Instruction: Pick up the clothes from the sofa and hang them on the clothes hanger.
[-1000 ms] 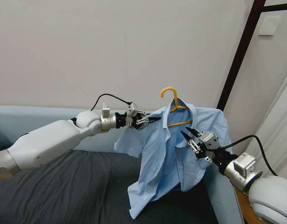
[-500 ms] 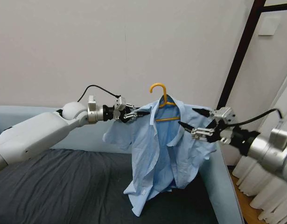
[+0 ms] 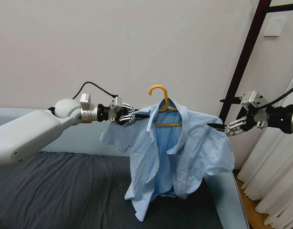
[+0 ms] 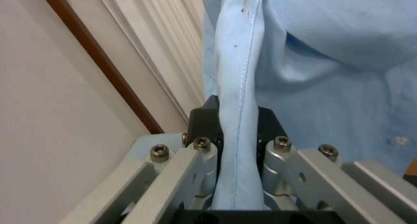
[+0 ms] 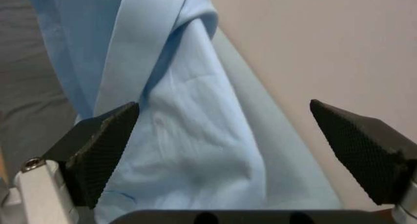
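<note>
A light blue shirt point(image 3: 179, 152) hangs open on a yellow hanger point(image 3: 159, 91) in mid-air over the sofa. My left gripper point(image 3: 135, 116) is shut on the shirt's shoulder at the hanger's left end. In the left wrist view a fold of shirt cloth point(image 4: 236, 87) is pinched in the left gripper point(image 4: 237, 151). My right gripper point(image 3: 216, 113) stands open beside the shirt's other shoulder, with its lower fingertip at the sleeve edge. Seen from the right wrist, the right gripper point(image 5: 228, 153) has its pads point(image 5: 97, 151) spread wide in front of the shirt point(image 5: 189, 112), holding nothing.
The sofa has a dark grey seat point(image 3: 51, 191), a light blue back point(image 3: 22, 119) and a light blue arm point(image 3: 227, 195). A dark slanted pole point(image 3: 241, 62) stands against the wall behind the right gripper. White curtains point(image 3: 279, 162) hang at the far right.
The left arm has lifted the shirt higher and carried it leftward. The right gripper has left the shirt front and risen to the right, beside the shirt's shoulder.
</note>
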Robot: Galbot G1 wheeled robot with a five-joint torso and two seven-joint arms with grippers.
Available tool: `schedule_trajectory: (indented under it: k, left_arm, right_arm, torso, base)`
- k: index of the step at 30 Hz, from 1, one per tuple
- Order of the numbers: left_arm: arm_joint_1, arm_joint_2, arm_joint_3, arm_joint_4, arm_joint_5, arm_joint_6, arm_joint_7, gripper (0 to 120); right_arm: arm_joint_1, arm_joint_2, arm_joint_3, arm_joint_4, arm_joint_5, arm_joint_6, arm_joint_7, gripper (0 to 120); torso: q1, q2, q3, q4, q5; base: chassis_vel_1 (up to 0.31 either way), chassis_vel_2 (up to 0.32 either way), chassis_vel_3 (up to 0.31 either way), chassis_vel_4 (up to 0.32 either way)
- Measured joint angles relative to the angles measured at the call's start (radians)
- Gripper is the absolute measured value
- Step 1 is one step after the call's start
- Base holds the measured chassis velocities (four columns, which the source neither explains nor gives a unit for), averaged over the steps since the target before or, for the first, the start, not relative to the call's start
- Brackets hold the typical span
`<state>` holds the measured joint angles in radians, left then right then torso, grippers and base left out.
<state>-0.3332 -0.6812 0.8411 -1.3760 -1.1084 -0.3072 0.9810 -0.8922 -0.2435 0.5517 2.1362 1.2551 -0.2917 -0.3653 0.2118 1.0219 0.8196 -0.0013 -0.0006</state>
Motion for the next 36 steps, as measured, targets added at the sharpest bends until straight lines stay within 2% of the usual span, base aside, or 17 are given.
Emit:
schedule_trajectory:
  k: [3, 4, 7, 10, 11, 13, 17, 19, 22, 23, 25, 28, 32, 36]
  left_arm:
    - [0.008, 0.006, -0.013, -0.028, -0.002, 0.001, 0.0, 7]
    - [0.008, 0.006, -0.013, -0.028, -0.002, 0.001, 0.0, 7]
    - [0.03, 0.021, -0.026, -0.065, 0.004, 0.004, -0.003, 7]
    - [0.041, 0.029, -0.032, -0.077, 0.013, 0.005, -0.004, 7]
    - [0.045, 0.032, -0.034, -0.082, 0.014, 0.005, -0.005, 7]
    - [0.047, 0.034, -0.035, -0.084, 0.014, 0.005, -0.006, 7]
    - [0.05, 0.043, -0.039, -0.099, 0.015, 0.007, -0.013, 7]
    - [0.049, 0.043, -0.039, -0.101, 0.014, 0.009, -0.014, 7]
    - [0.046, 0.039, -0.039, -0.107, 0.012, 0.014, -0.018, 7]
    - [0.046, 0.039, -0.039, -0.107, 0.012, 0.014, -0.018, 7]
    - [0.049, 0.037, -0.038, -0.112, 0.013, 0.016, -0.02, 7]
    - [0.05, 0.036, -0.036, -0.113, 0.015, 0.017, -0.02, 7]
    - [0.05, 0.038, -0.035, -0.113, 0.019, 0.017, -0.021, 7]
    - [0.051, 0.044, -0.034, -0.114, 0.019, 0.015, -0.026, 7]
  right_arm:
    - [-0.119, -0.037, 0.123, 0.011, 0.107, -0.041, 0.044, 100]
    - [-0.119, -0.037, 0.123, 0.011, 0.107, -0.041, 0.044, 100]
    - [-0.269, -0.071, 0.29, -0.002, 0.19, -0.069, 0.095, 100]
    - [-0.308, -0.085, 0.33, -0.013, 0.208, -0.074, 0.105, 100]
    - [-0.317, -0.09, 0.339, -0.017, 0.21, -0.076, 0.106, 97]
    - [-0.321, -0.092, 0.342, -0.019, 0.21, -0.078, 0.105, 94]
    - [-0.307, -0.082, 0.298, 0.005, 0.179, -0.079, 0.088, 73]
    - [-0.298, -0.075, 0.283, 0.012, 0.173, -0.079, 0.083, 70]
    - [-0.259, -0.04, 0.206, 0.033, 0.155, -0.076, 0.08, 55]
    - [-0.259, -0.04, 0.206, 0.033, 0.155, -0.076, 0.08, 55]
    - [-0.238, -0.02, 0.174, 0.036, 0.154, -0.071, 0.08, 46]
    - [-0.232, -0.013, 0.165, 0.036, 0.154, -0.067, 0.079, 39]
    - [-0.233, -0.009, 0.161, 0.038, 0.152, -0.05, 0.073, 19]
    - [-0.236, -0.008, 0.154, 0.044, 0.144, -0.037, 0.056, 10]
  torso:
    - [0.0, 0.0, 0.0, -0.0002, 0.0001]
    - [0.0, 0.0, 0.0, -0.0002, 0.0001]
    - [0.0, 0.0, 0.0, 0.0004, -0.0003]
    - [0.0, 0.0, 0.0, 0.0004, -0.0003]
    - [0.0, 0.0, 0.0, 0.0005, -0.0003]
    - [0.0, 0.0, 0.0, 0.0004, -0.0003]
    - [0.0, 0.0, 0.0, 0.0001, -0.0001]
    - [0.0, 0.0, 0.0, 0.0, -0.0001]
    - [0.0, 0.0, 0.0, -0.0001, 0.0002]
    - [0.0, 0.0, 0.0, -0.0001, 0.0002]
    - [0.0, 0.0, 0.0, -0.0001, 0.0003]
    - [0.0, 0.0, 0.0, 0.0, 0.0001]
    - [0.0, 0.0, 0.0, 0.0001, 0.0]
    - [0.0, 0.0, 0.0, 0.0002, 0.0]
  base:
    - [0.0, 0.0, 0.0, 0.0]
    - [0.0, 0.0, 0.0, 0.0]
    - [0.0, 0.0, 0.0, 0.0]
    - [0.0, 0.0, 0.0, 0.0]
    - [0.0, 0.0, 0.0, 0.0]
    - [0.0, 0.0, 0.0, 0.0]
    - [0.0, 0.0, 0.0, 0.0]
    - [0.0, 0.0, 0.0, 0.0]
    - [0.0, 0.0, 0.0, 0.0]
    - [0.0, 0.0, 0.0, 0.0]
    - [0.0, 0.0, 0.0, 0.0]
    - [0.0, 0.0, 0.0, 0.0]
    - [0.0, 0.0, 0.0, 0.0]
    - [0.0, 0.0, 0.0, 0.0]
